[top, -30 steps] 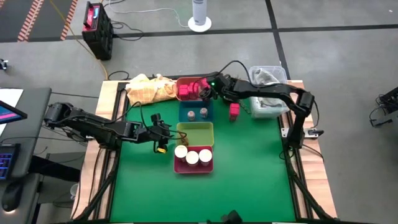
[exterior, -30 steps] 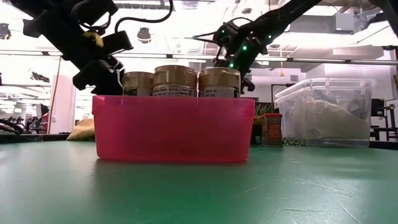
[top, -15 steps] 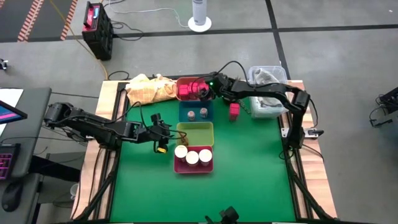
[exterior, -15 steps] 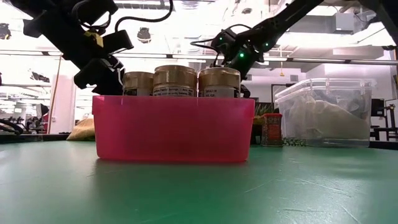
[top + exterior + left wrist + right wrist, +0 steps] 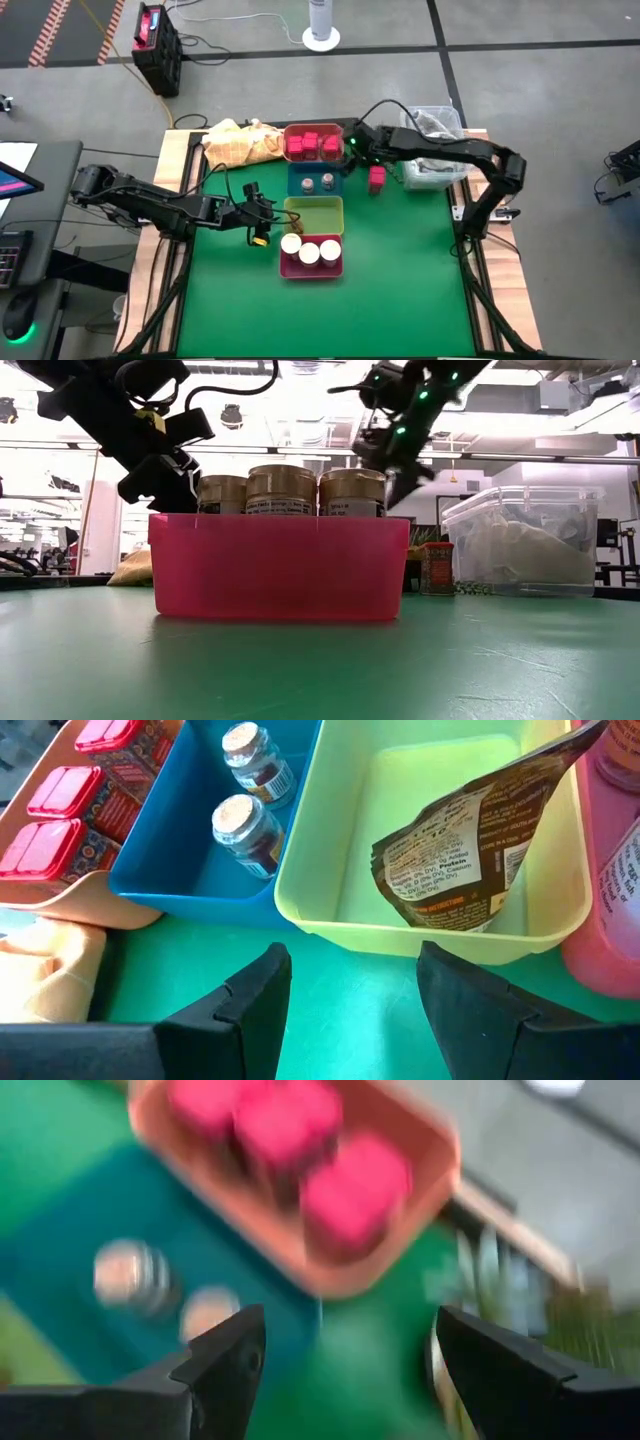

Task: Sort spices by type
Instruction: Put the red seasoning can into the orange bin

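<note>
Three magenta packs (image 5: 312,143) lie in the salmon tray (image 5: 290,130) at the far edge. A fourth magenta pack (image 5: 377,178) stands on the mat to its right. Two grey-topped shakers (image 5: 240,825) stand in the blue tray (image 5: 296,186). A brown pouch (image 5: 470,840) leans in the yellow-green tray (image 5: 335,205). Three tan-lidded jars (image 5: 282,490) stand in the pink tray (image 5: 280,565). My right gripper (image 5: 355,145) hovers open just right of the salmon tray, holding nothing. My left gripper (image 5: 350,990) waits open, left of the yellow-green tray.
A clear plastic bin (image 5: 430,150) stands at the far right corner behind my right arm. A yellow cloth bundle (image 5: 240,140) lies at the far left. The near half of the green mat (image 5: 400,290) is bare.
My right gripper has drawn back from over the salmon tray toward the table's right and has risen. Three magenta packs now show uncovered in that tray. My left arm has kept still.
</note>
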`<state>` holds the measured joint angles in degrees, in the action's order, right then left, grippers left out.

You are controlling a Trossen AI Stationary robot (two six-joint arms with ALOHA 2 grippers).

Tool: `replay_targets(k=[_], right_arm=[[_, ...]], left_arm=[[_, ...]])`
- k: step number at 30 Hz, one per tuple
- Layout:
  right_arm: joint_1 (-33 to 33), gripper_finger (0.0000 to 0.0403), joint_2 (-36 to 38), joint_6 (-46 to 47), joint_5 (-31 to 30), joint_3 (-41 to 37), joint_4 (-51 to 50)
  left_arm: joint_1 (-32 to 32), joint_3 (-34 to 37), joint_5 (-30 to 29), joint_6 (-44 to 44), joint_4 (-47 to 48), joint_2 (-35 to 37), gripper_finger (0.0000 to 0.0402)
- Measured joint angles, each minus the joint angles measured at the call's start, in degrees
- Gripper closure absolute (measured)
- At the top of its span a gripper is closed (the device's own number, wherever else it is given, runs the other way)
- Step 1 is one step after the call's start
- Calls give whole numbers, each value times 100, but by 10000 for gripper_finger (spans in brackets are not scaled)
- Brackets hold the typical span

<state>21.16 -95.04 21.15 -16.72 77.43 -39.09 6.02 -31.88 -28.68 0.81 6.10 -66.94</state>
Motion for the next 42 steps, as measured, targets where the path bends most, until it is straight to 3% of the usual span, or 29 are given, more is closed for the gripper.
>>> replay_targets(k=[5, 10, 22, 31, 42], right_arm=[[-335, 82, 9, 898, 5, -4, -1646], [-529, 82, -101, 1306, -33, -7, -2170], [-161, 37, -94, 2748, 130, -7, -2650], [-160, 33, -134, 3408, 331, -4, -2178], [-91, 11, -699, 3728, 174, 31, -2371]], left_arm=[[-1, 0, 10, 86, -70, -1, 196], [-2, 0, 215, 90, -111, 0, 196], [-1, 0, 790, 863, -192, 0, 196], [-2, 0, 1061, 1207, -392, 0, 196], [0, 0, 1573, 1352, -369, 0, 196]])
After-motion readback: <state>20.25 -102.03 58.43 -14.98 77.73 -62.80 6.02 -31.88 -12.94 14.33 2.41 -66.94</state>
